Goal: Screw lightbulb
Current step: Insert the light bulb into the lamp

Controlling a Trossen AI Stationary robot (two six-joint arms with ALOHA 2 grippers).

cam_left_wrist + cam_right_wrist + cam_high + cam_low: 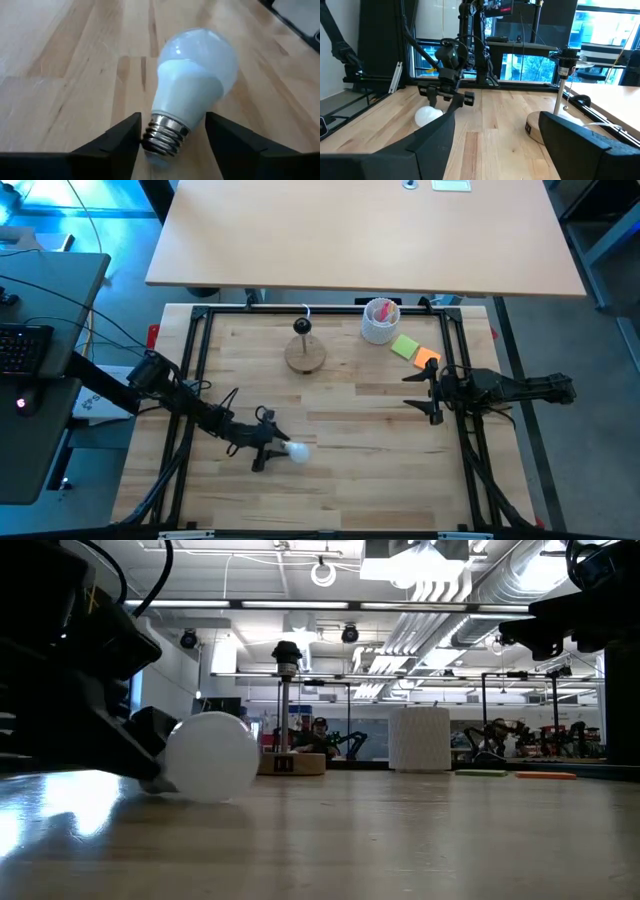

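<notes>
Lightbulb [192, 85] lay on its side on counter [380, 440], screw base pointing into closing left gripper [172, 137], dome away. Right gripper [428, 392] hovered open, well apart.

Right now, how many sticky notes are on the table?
2. A green note and an orange note lie side by side near the white cup, just beside the right gripper. None seem hidden.

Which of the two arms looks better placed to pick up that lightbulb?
The left one. The left gripper is already open around the screw base of the lightbulb lying on the table. The right gripper hangs open across the table.
</notes>
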